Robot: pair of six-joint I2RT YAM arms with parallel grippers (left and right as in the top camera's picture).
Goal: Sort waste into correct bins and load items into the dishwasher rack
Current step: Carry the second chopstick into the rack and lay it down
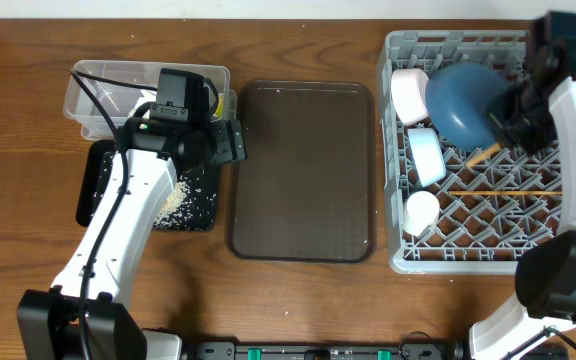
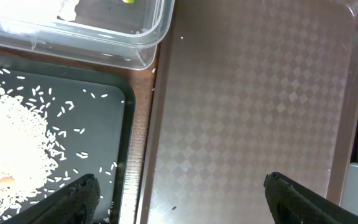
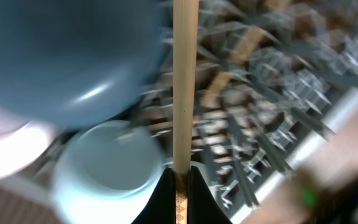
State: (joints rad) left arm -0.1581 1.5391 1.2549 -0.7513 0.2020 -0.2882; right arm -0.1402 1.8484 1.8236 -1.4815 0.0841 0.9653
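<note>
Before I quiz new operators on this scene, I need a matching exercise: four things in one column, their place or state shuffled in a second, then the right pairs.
Column one
1. rice scraps
2. blue plate
3. left claw
4. right claw

Column two
A. shut on a chopstick
B. in the grey rack
C. open, holding nothing
D. on the black tray

Pairs: 1-D, 2-B, 3-C, 4-A

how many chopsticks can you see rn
2. The held chopstick is pinched in the right end effector over the dishwasher rack; the loose chopstick lies flat on the rack's floor. The arm could hide others.
</note>
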